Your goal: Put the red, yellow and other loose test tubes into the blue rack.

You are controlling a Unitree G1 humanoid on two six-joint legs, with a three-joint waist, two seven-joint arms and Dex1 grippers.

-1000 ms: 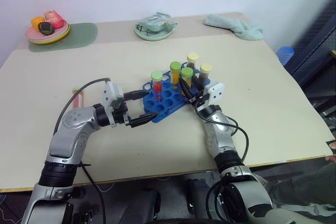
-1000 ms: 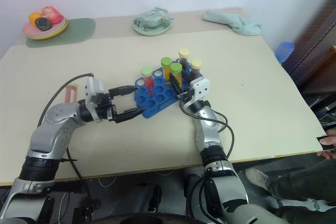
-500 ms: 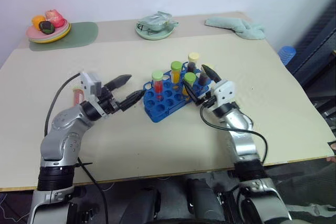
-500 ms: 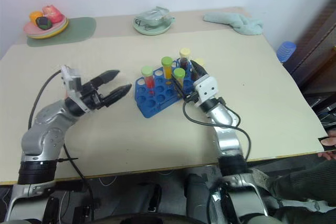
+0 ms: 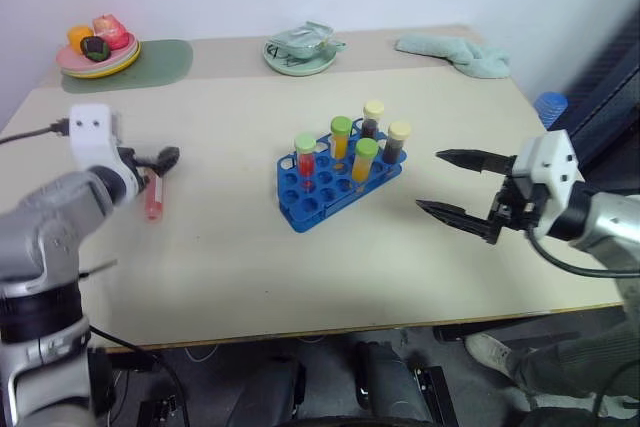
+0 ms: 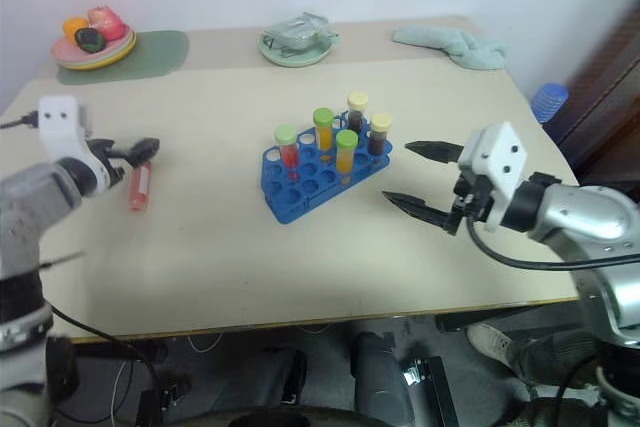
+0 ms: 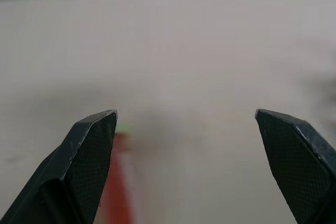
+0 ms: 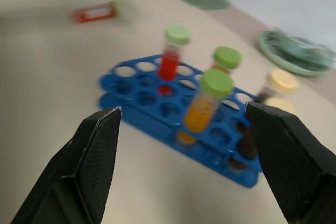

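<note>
Left gripper [image 7: 184, 145] hovers wide-jawed and empty over the loose red tube [image 5: 153, 197], apparently lined up for a pickup. Right gripper [image 5: 455, 185] hangs at the blue rack's [image 5: 305, 215] three o'clock, spread wide, holding nothing. The rack sits mid-table with five tubes upright; the red tube lies at its nine o'clock.

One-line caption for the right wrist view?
Open right gripper faces the blue rack holding five capped tubes.
</note>
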